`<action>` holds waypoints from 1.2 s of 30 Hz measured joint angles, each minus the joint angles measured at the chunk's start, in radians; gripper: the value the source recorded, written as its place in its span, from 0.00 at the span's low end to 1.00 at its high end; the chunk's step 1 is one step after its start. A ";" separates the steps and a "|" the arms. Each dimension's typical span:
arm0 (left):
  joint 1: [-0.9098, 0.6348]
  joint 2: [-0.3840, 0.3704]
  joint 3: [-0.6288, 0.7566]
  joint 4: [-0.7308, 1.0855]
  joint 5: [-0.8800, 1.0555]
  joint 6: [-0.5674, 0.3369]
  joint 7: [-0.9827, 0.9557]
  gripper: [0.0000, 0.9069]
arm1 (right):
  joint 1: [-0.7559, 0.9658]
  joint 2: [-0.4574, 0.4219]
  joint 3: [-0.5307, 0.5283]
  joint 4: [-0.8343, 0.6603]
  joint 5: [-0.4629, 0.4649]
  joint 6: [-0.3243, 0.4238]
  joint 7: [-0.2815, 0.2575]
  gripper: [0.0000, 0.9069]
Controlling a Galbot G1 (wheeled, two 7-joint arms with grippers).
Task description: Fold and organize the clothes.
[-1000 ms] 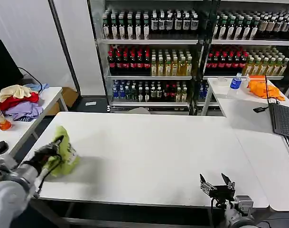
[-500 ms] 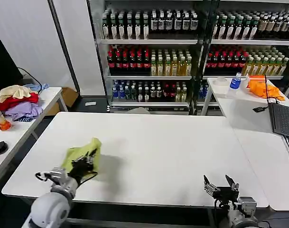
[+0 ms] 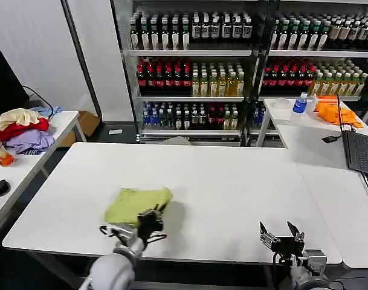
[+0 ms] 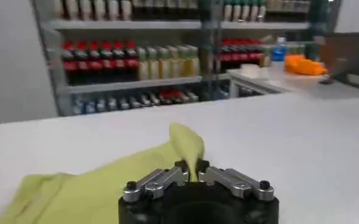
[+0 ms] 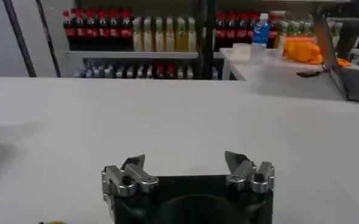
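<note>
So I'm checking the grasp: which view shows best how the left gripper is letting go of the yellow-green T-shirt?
The left wrist view: the left gripper is letting go of a raised fold of the T-shirt. The head view shows the T-shirt lying on the white table, the gripper at its near edge.

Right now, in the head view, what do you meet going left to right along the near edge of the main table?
Lime T-shirt → left gripper, fingers opening at the shirt's edge → bare table → right gripper, fingers open.
</note>
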 measured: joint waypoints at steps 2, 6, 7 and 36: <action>-0.016 -0.026 0.038 0.010 0.009 -0.002 0.002 1.00 | 0.004 -0.001 -0.003 -0.002 0.001 0.000 0.000 1.00; -0.027 -0.063 0.083 0.016 0.019 -0.016 0.013 1.00 | 0.018 -0.003 -0.013 -0.007 0.005 0.000 -0.001 1.00; -0.027 -0.069 0.091 0.015 0.018 -0.021 0.013 1.00 | 0.023 -0.004 -0.017 -0.010 0.006 0.000 -0.001 1.00; 0.262 -0.092 -0.274 -0.218 -0.068 -0.087 -0.040 1.00 | 0.523 0.227 -0.463 -0.388 0.271 0.015 0.109 0.00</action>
